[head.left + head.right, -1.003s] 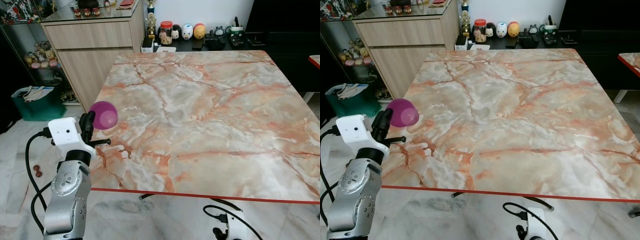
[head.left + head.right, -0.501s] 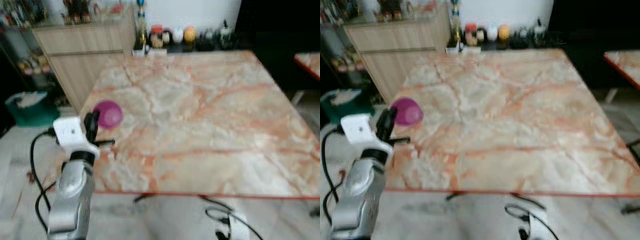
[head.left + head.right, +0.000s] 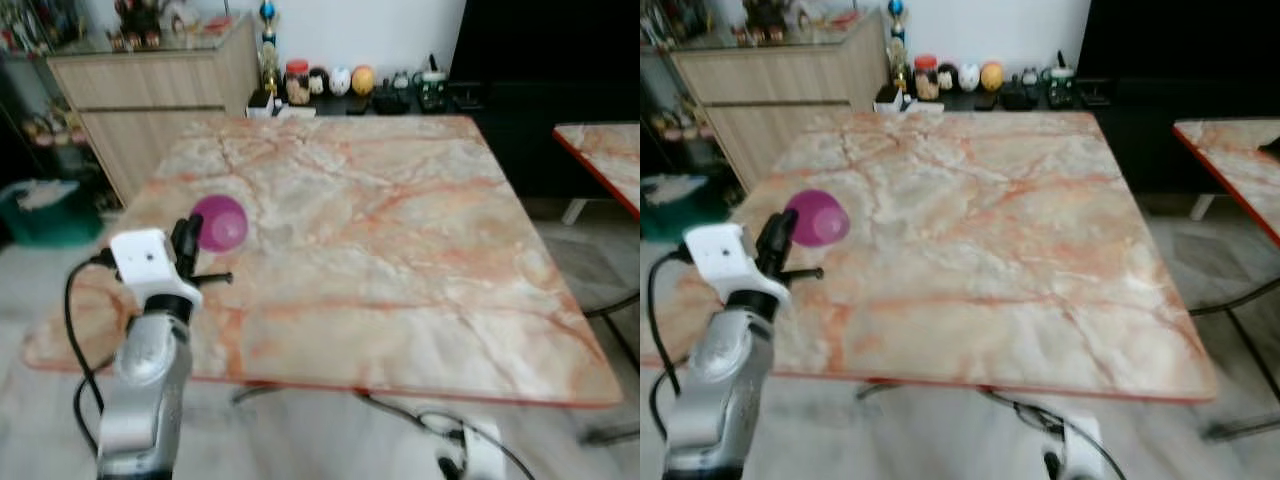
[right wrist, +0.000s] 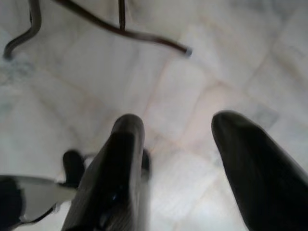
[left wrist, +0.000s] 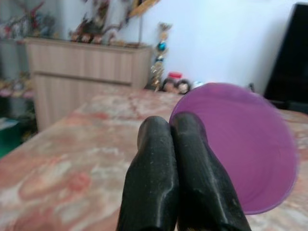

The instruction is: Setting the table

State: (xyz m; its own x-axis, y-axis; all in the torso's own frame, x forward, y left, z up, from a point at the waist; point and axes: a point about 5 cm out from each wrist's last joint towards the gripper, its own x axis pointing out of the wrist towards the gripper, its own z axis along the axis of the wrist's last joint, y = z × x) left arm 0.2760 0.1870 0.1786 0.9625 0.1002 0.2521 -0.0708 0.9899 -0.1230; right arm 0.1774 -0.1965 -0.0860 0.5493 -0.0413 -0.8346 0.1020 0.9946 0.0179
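Observation:
A purple plastic bowl [image 3: 220, 222] hangs tilted just above the left part of the orange-veined marble table [image 3: 400, 250]. My left gripper [image 3: 185, 243] is shut on its rim, and in the left wrist view the two black fingers [image 5: 159, 159] press together on the edge of the purple bowl [image 5: 240, 144]. My right gripper [image 4: 178, 130] hangs low over the pale floor, open with nothing between its fingers. Part of the right arm [image 3: 470, 465] shows below the table's near edge.
A wooden cabinet [image 3: 140, 90] stands behind the table's left corner. A row of small figurines and jars [image 3: 340, 80] sits on a dark low shelf at the back. A teal bin [image 3: 40, 200] is on the floor at left. A second table [image 3: 605, 160] stands at right.
The camera has swung, so the table sits further left and looks blurred. The left gripper has carried the bowl from the table's left edge to further in over the top.

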